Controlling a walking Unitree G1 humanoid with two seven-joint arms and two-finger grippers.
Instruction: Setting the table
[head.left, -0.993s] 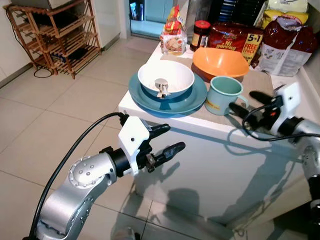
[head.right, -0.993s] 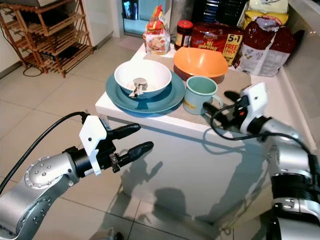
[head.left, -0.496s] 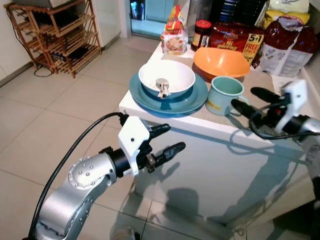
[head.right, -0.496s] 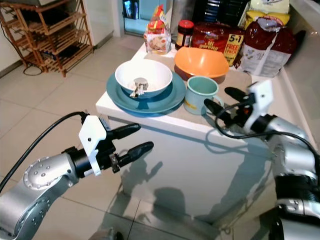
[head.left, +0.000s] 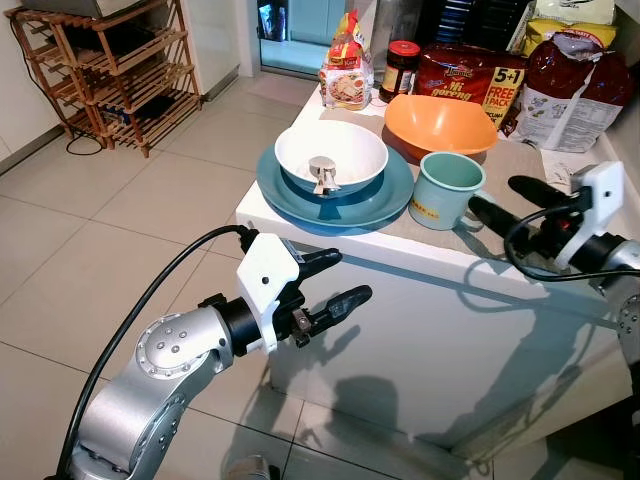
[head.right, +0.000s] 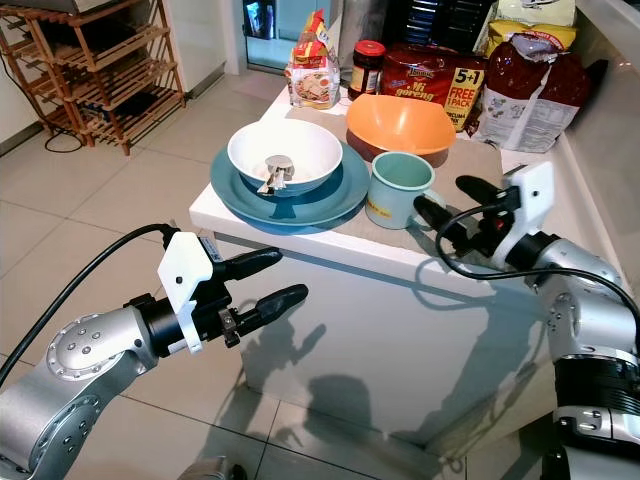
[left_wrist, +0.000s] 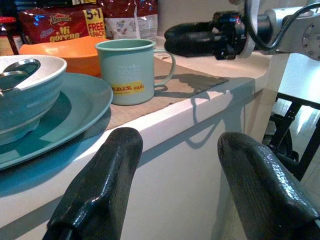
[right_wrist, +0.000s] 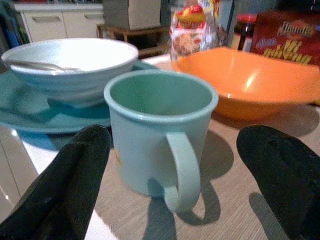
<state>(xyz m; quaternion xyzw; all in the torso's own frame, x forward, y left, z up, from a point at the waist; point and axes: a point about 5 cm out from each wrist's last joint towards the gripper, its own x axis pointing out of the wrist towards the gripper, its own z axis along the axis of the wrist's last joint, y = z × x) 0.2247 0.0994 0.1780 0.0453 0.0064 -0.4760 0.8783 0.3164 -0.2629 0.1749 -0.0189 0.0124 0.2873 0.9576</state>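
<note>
One mug (head.left: 445, 190), two bowls, one plate (head.left: 385, 205); right gripper (head.left: 508, 204) open beside mug.

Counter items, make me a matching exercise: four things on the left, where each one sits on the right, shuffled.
Things:
1. white bowl
2. mint mug
3. orange bowl
4. spoon

Places:
A. behind the mug, in front of the noodle packs
B. on the blue plate
C. inside the white bowl
D. just ahead of the open right end effector

Pairs: 1-B, 2-D, 3-A, 4-C
</note>
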